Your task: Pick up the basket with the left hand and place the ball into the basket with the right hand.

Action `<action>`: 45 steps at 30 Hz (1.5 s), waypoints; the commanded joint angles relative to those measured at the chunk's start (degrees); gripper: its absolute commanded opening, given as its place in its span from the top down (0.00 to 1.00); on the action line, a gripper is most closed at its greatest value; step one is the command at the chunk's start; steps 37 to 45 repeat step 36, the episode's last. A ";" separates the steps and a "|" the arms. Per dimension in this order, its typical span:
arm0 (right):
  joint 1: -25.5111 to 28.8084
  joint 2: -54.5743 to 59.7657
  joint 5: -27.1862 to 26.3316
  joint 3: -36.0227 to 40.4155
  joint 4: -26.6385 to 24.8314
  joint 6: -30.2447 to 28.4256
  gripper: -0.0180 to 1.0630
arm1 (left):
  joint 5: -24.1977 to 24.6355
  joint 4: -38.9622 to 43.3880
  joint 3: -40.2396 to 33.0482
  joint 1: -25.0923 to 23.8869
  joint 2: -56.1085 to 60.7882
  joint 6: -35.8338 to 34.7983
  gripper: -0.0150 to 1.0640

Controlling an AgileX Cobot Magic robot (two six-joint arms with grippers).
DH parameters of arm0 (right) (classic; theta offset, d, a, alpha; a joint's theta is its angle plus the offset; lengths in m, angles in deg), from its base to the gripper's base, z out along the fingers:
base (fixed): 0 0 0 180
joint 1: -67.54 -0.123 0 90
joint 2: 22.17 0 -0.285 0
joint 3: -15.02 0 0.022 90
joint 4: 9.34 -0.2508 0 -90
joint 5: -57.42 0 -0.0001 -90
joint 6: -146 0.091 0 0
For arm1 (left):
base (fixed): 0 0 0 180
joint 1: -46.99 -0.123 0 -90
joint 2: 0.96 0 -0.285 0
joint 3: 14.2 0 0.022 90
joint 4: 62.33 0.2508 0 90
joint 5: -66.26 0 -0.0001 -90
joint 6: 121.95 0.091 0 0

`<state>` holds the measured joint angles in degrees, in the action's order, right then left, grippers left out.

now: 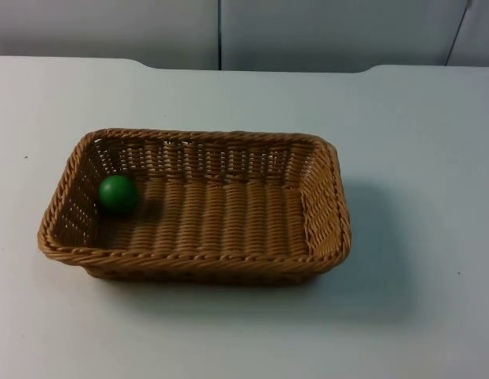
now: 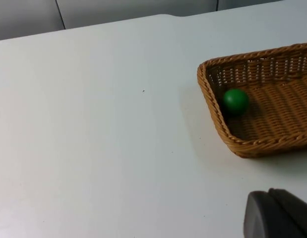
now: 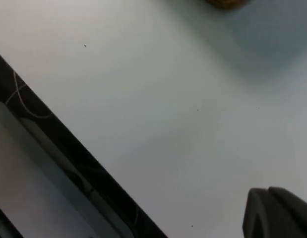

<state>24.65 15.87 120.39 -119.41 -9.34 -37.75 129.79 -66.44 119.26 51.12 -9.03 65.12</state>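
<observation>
A rectangular brown wicker basket stands on the white table near the middle. A small green ball lies inside it, on the woven floor at the left end. In the left wrist view, the basket's left end and the ball are ahead, and my left gripper waits some way back over bare table. My right gripper moves over bare table near the table's edge, with a sliver of the basket far ahead. Neither gripper touches anything.
The grey partition wall closes off the back of the table. In the right wrist view the table's dark edge runs diagonally close to my right gripper. White table surface surrounds the basket on all sides.
</observation>
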 commanded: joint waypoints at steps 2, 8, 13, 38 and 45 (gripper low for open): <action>-0.23 -4.50 -1.06 2.63 0.00 1.82 0.99 | -0.23 0.00 -0.12 0.35 0.28 -0.39 0.99; -0.23 -11.27 -1.24 2.39 0.00 2.24 0.99 | -0.23 0.00 -0.12 0.35 0.28 -0.39 0.99; 0.68 -14.88 -1.24 2.39 -0.35 2.24 0.99 | -0.23 0.00 -0.12 0.35 0.28 -0.39 0.99; 48.85 -30.26 -1.50 2.07 0.00 2.24 0.99 | -0.23 0.00 -0.12 0.35 0.28 -0.39 0.99; 48.85 -30.26 -1.50 2.07 0.00 2.24 0.99 | -0.23 0.00 -0.12 0.35 0.28 -0.39 0.99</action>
